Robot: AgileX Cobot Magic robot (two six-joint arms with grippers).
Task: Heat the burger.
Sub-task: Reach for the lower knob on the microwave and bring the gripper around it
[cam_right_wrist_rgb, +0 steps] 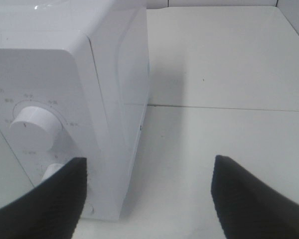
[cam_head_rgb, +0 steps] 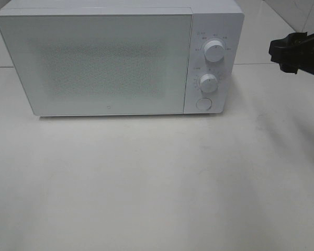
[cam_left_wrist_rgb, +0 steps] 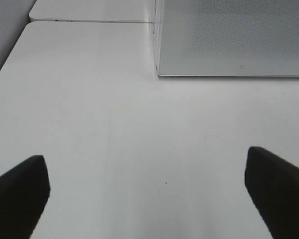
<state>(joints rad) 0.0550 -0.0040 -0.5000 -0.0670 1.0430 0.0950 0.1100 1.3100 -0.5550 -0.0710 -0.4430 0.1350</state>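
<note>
- Right gripper [cam_right_wrist_rgb: 149, 204] hangs at 2 o'clock in the high view, off the 3 o'clock side of the microwave [cam_head_rgb: 94, 57] and not touching it. Its dark fingers [cam_right_wrist_rgb: 254, 199] are spread wide with nothing between them.
- Left gripper [cam_left_wrist_rgb: 147, 194] shows only in its own wrist view, released. Its two fingers [cam_left_wrist_rgb: 20, 194] are far apart over bare table [cam_head_rgb: 157, 183], facing the microwave's lower front corner.
- Burger: not visible in any view.
- Microwave stands at 12 o'clock on the white table with its door [cam_head_rgb: 94, 83] shut. The speckled door panel lets nothing inside be seen.
- Controls run down the strip at the door's 3 o'clock edge: upper knob [cam_head_rgb: 214, 50], lower knob [cam_head_rgb: 208, 82] and a round button [cam_head_rgb: 203, 103] at the foot.
- Table in front of the microwave, from 4 to 8 o'clock, is plain white.
</note>
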